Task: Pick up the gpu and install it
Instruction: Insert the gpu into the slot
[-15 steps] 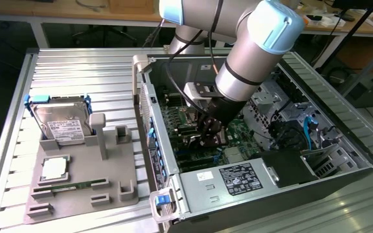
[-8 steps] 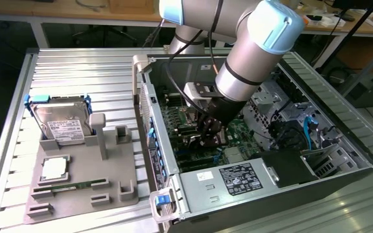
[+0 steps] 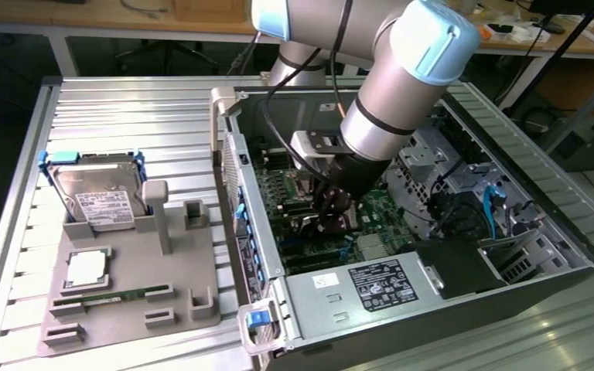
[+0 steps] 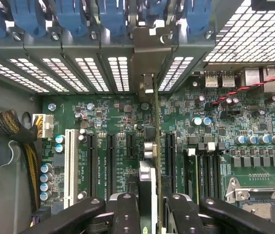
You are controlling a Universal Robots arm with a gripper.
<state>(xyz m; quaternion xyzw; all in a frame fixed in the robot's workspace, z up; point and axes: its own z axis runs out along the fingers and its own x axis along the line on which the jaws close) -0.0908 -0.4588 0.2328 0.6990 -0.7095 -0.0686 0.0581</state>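
1. Ribbed metal table (image 3: 121, 100) carries your open computer case (image 3: 544, 255).
2. Motherboard (image 4: 108, 122) lies below; your arm (image 3: 401, 85) reaches into the case.
3. The gpu (image 4: 157, 146) stands edge-on over a slot, bracket (image 4: 149, 58) near the rear wall; seating looks unfinished.
4. Your fingers (image 4: 127, 209) pinch the gpu's upper edge.

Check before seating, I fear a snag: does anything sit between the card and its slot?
Nothing visible does. The card stands edge-on in the gripper over the green board, its bracket at the rear openings.

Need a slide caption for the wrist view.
Gripper holds the gpu edge-on above the motherboard slots.
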